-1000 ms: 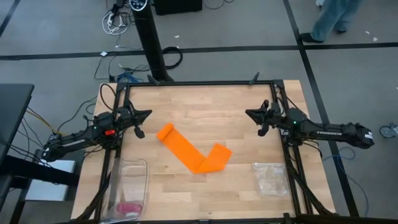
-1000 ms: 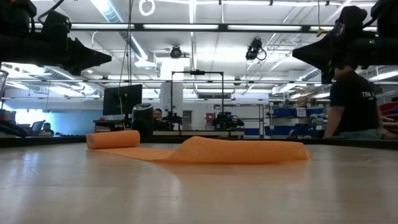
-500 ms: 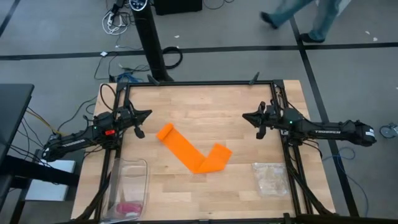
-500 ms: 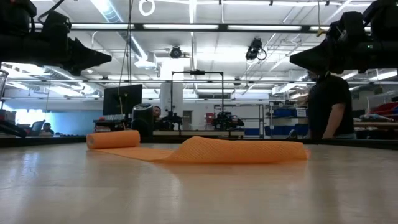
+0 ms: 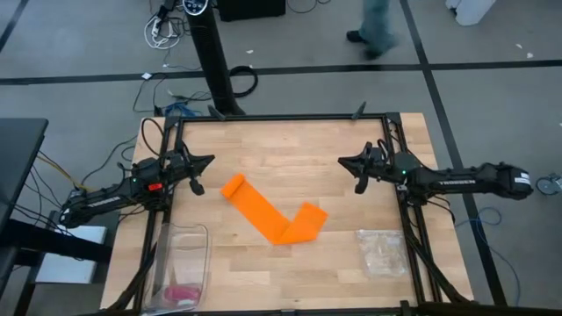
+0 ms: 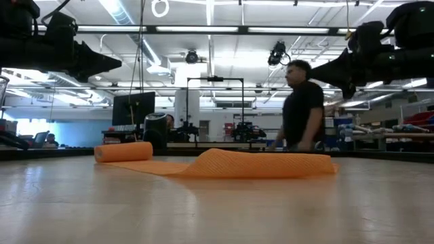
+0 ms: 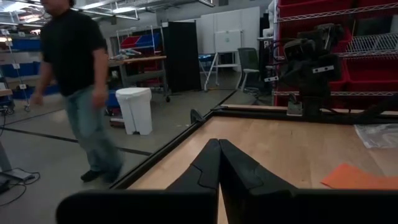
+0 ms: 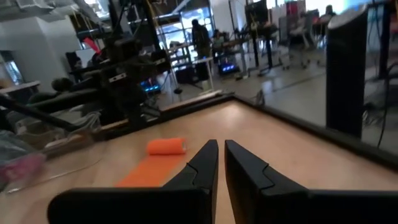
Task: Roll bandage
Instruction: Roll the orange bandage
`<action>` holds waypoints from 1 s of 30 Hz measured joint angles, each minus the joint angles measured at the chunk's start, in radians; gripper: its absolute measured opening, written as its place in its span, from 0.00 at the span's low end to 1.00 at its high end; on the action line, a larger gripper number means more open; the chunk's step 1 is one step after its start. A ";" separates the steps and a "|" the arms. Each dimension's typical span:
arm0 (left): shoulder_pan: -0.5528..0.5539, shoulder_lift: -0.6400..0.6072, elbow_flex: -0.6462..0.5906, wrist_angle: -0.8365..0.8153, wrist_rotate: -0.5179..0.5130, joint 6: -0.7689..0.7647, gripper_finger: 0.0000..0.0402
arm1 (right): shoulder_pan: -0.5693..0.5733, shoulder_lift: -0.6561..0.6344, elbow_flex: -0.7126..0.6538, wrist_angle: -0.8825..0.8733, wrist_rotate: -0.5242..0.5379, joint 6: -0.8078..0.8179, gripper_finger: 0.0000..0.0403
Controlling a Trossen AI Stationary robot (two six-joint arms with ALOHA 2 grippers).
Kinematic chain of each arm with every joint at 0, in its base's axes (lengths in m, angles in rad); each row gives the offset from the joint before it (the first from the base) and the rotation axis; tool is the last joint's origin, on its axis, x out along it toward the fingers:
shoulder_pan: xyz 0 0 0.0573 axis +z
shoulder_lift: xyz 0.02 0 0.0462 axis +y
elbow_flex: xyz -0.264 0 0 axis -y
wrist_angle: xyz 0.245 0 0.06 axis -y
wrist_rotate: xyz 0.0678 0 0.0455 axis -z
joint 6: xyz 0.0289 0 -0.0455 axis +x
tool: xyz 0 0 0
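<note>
The bright orange bandage [image 5: 272, 213] lies on the table's middle as a bent strip. Its far-left end is wound into a small roll [image 5: 232, 186], which also shows in the low view [image 6: 123, 151] and the right wrist view [image 8: 166, 146]. The strip's right end is folded over [image 5: 312, 217]. My left gripper [image 5: 209, 161] is shut, raised above the table's left side, left of the roll. My right gripper [image 5: 342, 162] is shut, raised above the table's right side, far right of the fold. Neither touches the bandage.
A clear plastic box [image 5: 179, 268] with a small pink bundle [image 5: 181, 292] stands at the near left corner. A clear zip bag [image 5: 383, 252] lies at the near right. A black frame [image 5: 281, 117] edges the table. A person [image 6: 302, 105] walks beyond the far edge.
My right gripper has moved a little toward the table's left, toward the middle, staying shut and raised. The bandage and my left arm have kept still. A person has walked past behind the table.
</note>
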 joint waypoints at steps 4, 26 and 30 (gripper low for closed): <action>0.000 0.000 0.000 0.000 0.000 0.000 0.03 | 0.000 0.034 0.000 0.052 0.000 -0.068 0.08; 0.000 0.000 0.000 0.000 0.000 0.000 0.03 | -0.028 0.293 0.120 0.191 -0.166 -0.157 0.25; 0.000 0.000 0.000 0.000 0.000 0.000 0.03 | -0.029 0.372 0.179 0.172 -0.163 -0.153 0.16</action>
